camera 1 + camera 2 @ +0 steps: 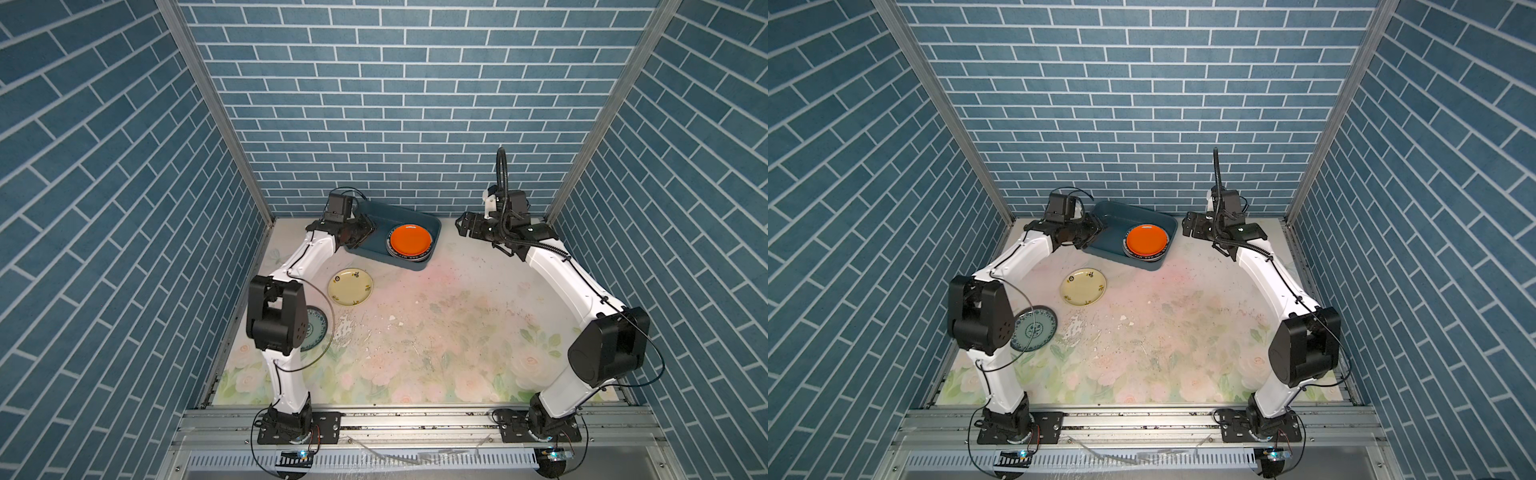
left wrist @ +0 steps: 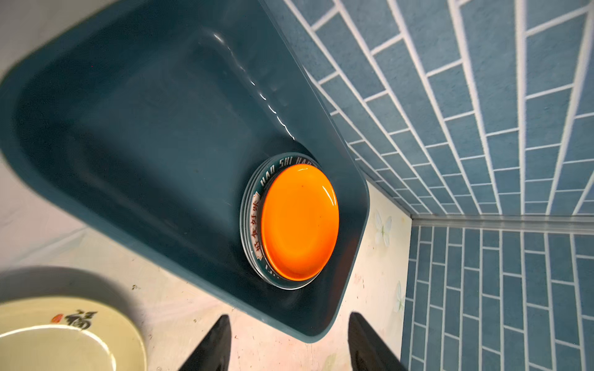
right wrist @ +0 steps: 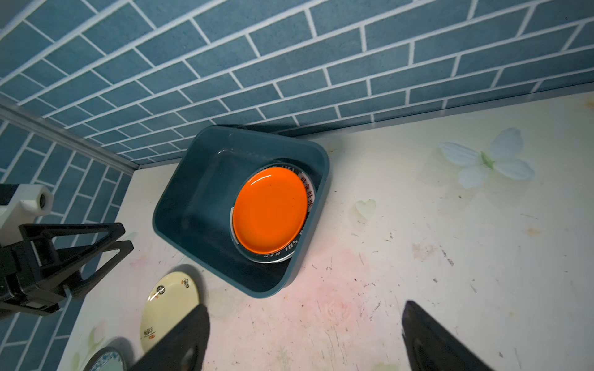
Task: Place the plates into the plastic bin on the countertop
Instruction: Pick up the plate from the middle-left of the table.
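- Teal plate [image 1: 1036, 328]: flat on the countertop [image 1: 457, 311], partly under the left arm's elbow; not yet binned.
- Yellow plate [image 1: 350, 286]: flat on the countertop near the bin; nearest the left arm, so probably the next pick.
- Left gripper [image 2: 288, 316]: at the bin's left end, jaws apart, empty.
- Bin [image 1: 395, 214]: angled by the back wall; its left half is bare, leaving room for a second stack.
- Orange plate [image 1: 410, 239]: tops the lettered plates [image 1: 405, 259] nested at the bin's right end. The black plate is not seen.
- Right gripper [image 3: 304, 303]: beside the bin's right end, jaws wide, empty; seemingly parked clear.
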